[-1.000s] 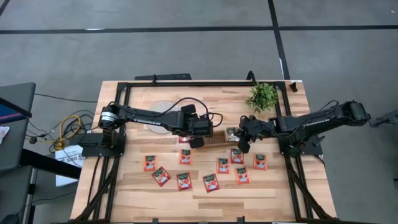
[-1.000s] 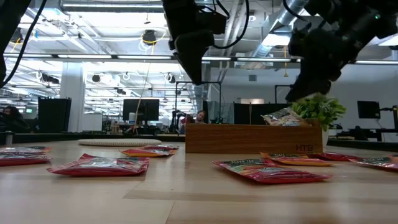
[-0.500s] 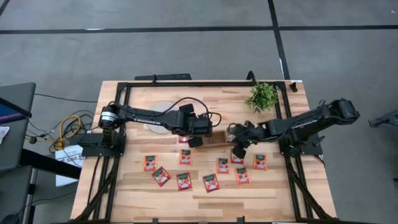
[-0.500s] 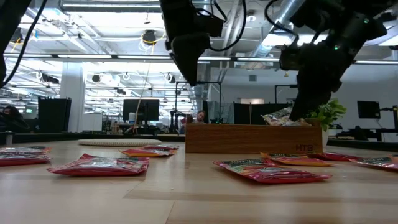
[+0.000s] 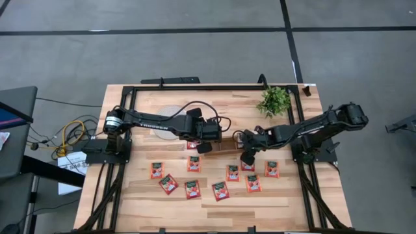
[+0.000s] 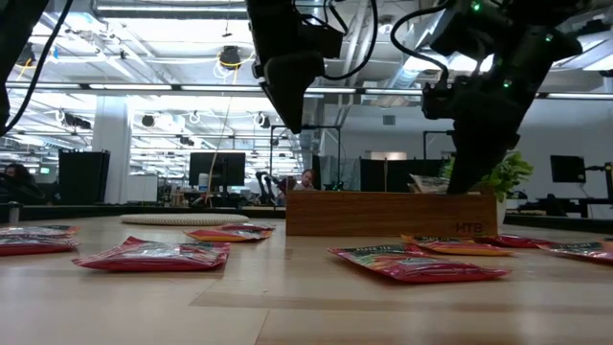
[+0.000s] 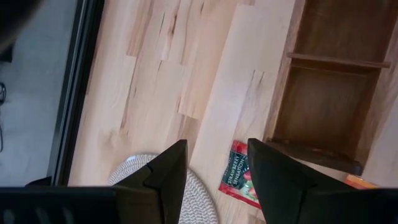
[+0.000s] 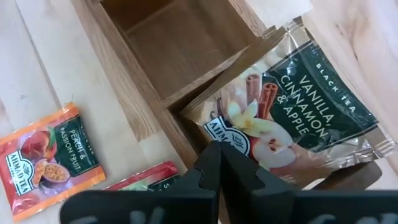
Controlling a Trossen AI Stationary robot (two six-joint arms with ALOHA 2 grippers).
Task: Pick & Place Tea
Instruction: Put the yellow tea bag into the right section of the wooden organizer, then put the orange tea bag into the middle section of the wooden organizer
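The tea is small flat sachets. Several red ones lie flat on the table near the near edge, such as one sachet [image 5: 193,164] and another [image 6: 153,254]. My right gripper [image 8: 219,162] is shut and empty, pressing on a pale sachet with dark green print [image 8: 298,118], over the right end of the brown wooden tray [image 5: 224,144]. My left gripper [image 7: 216,168] hangs open above the table by the tray's left end [image 7: 323,93], over a red sachet [image 7: 239,180] beside the round white disc [image 7: 199,199]. My right gripper touches the pale sachet at its edge by the brand logo [image 8: 233,142], with nothing between the two fingers. The fingers come from above, slanting down. The sachet lies tilted across the tray's dividing wall [image 8: 186,102], its far part over the end compartment.
A small green plant [image 5: 274,101] stands at the far right of the table. The white disc [image 5: 170,114] lies far left of the tray. A black frame rims the table. Bare wood lies between the sachet rows and the near edge.
My right gripper has moved down, from above the tray's rim onto the pale sachet at the tray's right end. It has stayed shut.
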